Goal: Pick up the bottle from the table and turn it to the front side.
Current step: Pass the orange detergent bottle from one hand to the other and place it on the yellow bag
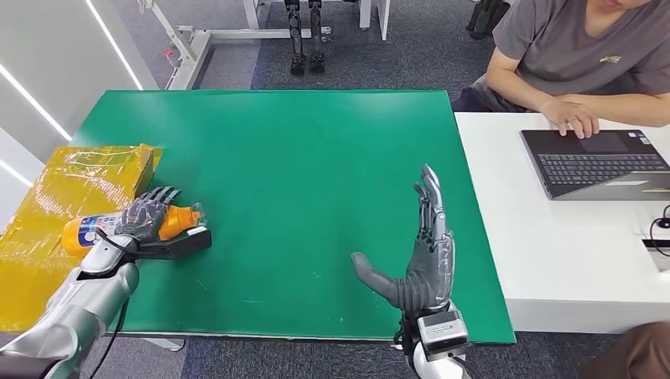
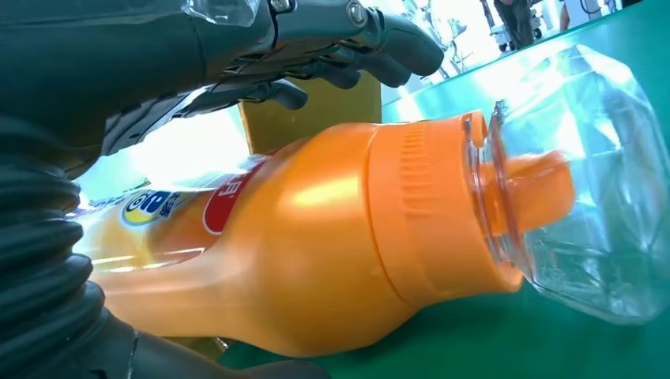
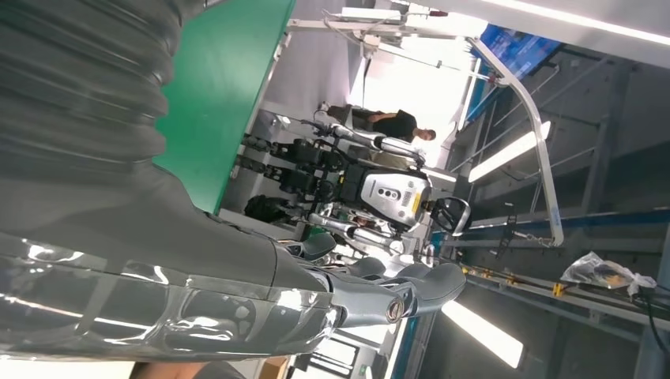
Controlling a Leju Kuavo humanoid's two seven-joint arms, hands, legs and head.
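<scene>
Right hand (image 1: 423, 260) sits nearest the head camera, upright over the near edge of the green table (image 1: 300, 158), fingers straight and together, thumb out, holding nothing.

Table is the biggest thing; a yellow wrapped box (image 1: 47, 205) lies at its left edge, a white desk with a laptop (image 1: 596, 162) and a seated person (image 1: 577, 55) is on the right.

Left hand (image 1: 142, 217) lies over the orange bottle (image 1: 178, 219) at the table's left edge, just beside the box. Bottle is on its side, clear cap (image 2: 589, 181) pointing toward table centre. Wrist view: dark fingers (image 2: 348, 55) arch over the body with light showing under them, so contact looks loose; a firm clamp can't be confirmed.

Judgement: step is the grasp. Close around the wide body (image 2: 316, 253), not the slick cap end, thumb underneath, before lifting. Lift clear of the box, then roll so the label (image 2: 150, 207) faces front. Risk: the round bottle rolling away if the squeeze is off-centre.
</scene>
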